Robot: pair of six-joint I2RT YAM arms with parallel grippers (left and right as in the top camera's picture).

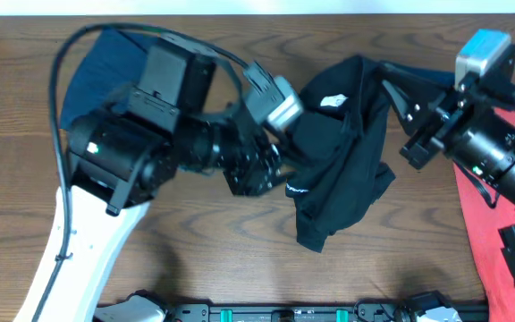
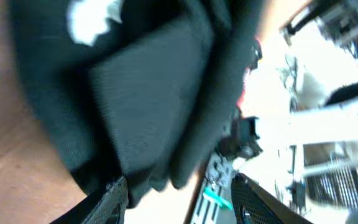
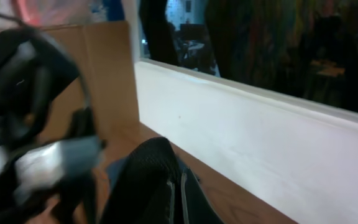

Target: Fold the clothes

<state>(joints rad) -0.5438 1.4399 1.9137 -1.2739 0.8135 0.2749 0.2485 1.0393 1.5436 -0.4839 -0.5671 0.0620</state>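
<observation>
Navy-blue garment (image 1: 92,67): top left of the table (image 1: 204,259), partly under the left arm.
Left gripper (image 1: 280,168): jaws apart at the black T-shirt's (image 1: 342,152) left edge, not clamped on it.
Black T-shirt: hanging from the right gripper above the table's centre.
Writing: white label (image 1: 333,101) and small white print (image 1: 295,189), both too small to read.
Right gripper (image 1: 409,125): closed, pinching the black T-shirt's upper right edge.
Coral-red T-shirt (image 1: 483,233): far right, under the right arm.

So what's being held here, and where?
The right hand pinches the black T-shirt by its upper-right edge; the left hand is open, gripping nothing.
</observation>
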